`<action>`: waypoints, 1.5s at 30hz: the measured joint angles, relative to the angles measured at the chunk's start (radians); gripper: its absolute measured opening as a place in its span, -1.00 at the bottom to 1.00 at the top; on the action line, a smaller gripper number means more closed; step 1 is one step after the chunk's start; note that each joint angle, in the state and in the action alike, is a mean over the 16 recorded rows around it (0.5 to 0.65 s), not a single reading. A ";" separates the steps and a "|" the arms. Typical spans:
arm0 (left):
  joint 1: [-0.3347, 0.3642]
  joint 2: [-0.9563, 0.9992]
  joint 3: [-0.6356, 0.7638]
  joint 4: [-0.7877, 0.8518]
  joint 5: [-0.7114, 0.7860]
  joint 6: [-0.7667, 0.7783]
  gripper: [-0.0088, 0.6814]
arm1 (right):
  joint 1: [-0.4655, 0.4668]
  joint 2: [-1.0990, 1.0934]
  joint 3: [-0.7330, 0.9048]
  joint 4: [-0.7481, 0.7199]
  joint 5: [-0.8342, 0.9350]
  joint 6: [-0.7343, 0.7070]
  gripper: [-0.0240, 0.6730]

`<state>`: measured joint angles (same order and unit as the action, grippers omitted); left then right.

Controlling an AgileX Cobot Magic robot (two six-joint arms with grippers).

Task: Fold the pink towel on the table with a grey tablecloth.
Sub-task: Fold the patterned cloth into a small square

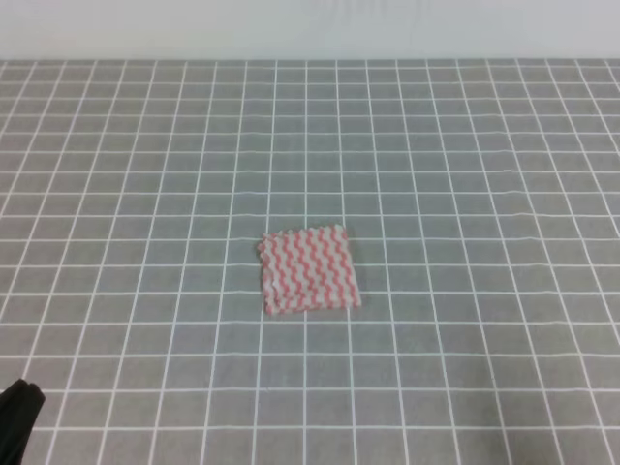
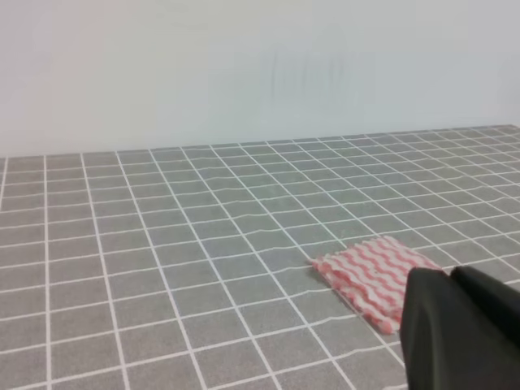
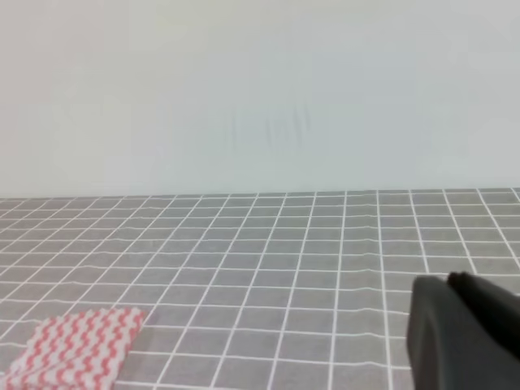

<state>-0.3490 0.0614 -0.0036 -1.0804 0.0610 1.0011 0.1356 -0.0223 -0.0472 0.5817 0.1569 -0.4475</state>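
The desk with its grey tablecloth (image 1: 465, 174) fills almost the whole high view, a flat grey cloth ruled with thin white lines into small rectangles, running back to a plain pale wall (image 1: 310, 27) at the far edge. The pink towel (image 1: 308, 269) lies flat on the cloth a little near of the middle and slightly left of centre, a small square of pink-red and white wavy stripes with serrated edges; along its left side the edge looks doubled, as if layers are stacked there. Nothing touches it and nothing lies beside it. The left gripper (image 2: 459, 329) shows in its own wrist view as a dark shape at the near right corner, overlapping the near right end of the towel in that picture; a dark tip also shows at the near left corner of the high view, well apart from the towel. The right gripper (image 3: 463, 333) is a dark shape at the near right of its wrist view, with the towel far off to the left. Whether either set of fingers is released or clenched cannot be told.
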 joint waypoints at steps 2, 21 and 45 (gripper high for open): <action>0.000 0.000 0.000 0.000 0.000 0.000 -0.98 | 0.000 0.000 0.006 -0.030 -0.005 0.027 -0.97; 0.000 0.000 0.000 0.000 0.000 0.001 -0.98 | 0.001 0.002 0.056 -0.376 0.120 0.334 -0.97; 0.000 0.003 0.000 0.013 -0.011 -0.003 -0.98 | 0.000 0.003 0.054 -0.376 0.181 0.335 -0.97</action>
<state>-0.3489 0.0642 -0.0036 -1.0677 0.0499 0.9983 0.1356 -0.0191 0.0068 0.2060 0.3378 -0.1127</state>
